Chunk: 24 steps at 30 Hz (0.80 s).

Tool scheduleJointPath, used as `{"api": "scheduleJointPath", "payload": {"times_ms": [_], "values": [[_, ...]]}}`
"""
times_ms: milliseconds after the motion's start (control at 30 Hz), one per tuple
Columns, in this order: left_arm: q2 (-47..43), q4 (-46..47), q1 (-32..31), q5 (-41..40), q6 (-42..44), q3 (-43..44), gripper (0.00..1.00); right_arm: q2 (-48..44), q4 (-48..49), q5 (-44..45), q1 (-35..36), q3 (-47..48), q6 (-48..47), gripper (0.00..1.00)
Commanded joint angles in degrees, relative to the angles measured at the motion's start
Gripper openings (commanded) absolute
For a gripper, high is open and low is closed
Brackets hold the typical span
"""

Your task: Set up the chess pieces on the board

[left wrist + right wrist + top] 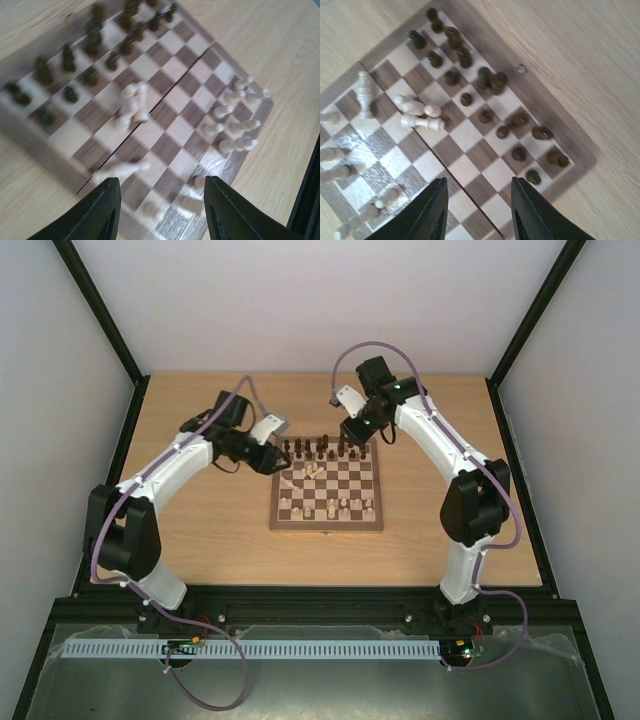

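Observation:
The board (352, 522) lies mid-table. Dark pieces (318, 450) stand in its two far rows; in the right wrist view they (485, 77) fill the upper right squares. Cream pieces (340, 506) stand near the front edge, and some (300, 472) lie toppled at the left middle. In the left wrist view toppled cream pieces (131, 104) lie mid-board and one (120, 171) lies just ahead of the fingers. My left gripper (161, 210) is open and empty above the board's left side (272, 460). My right gripper (476, 210) is open and empty above the far right corner (358, 430).
The light wooden tabletop (200, 530) surrounds the board. White walls and black frame posts (100, 310) enclose the back and sides. A black rail (320, 600) runs along the near edge, where the arm bases are bolted.

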Motion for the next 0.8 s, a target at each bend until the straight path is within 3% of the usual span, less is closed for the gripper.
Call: {"api": "scheduleJointPath", "payload": {"times_ms": [0, 300, 767], "values": [[-2.9, 2.3, 6.6, 4.2, -5.4, -6.5, 0.49, 4.1, -7.8, -3.2, 4.6, 4.9, -2.1, 0.36], [-9.1, 9.6, 18.4, 3.0, -15.0, -15.6, 0.53, 12.9, -11.5, -3.2, 14.3, 14.6, -2.0, 0.36], [-13.1, 12.0, 21.9, 2.9, -18.7, -21.3, 0.59, 21.6, -11.1, 4.6, 20.4, 15.9, 2.1, 0.40]]}}
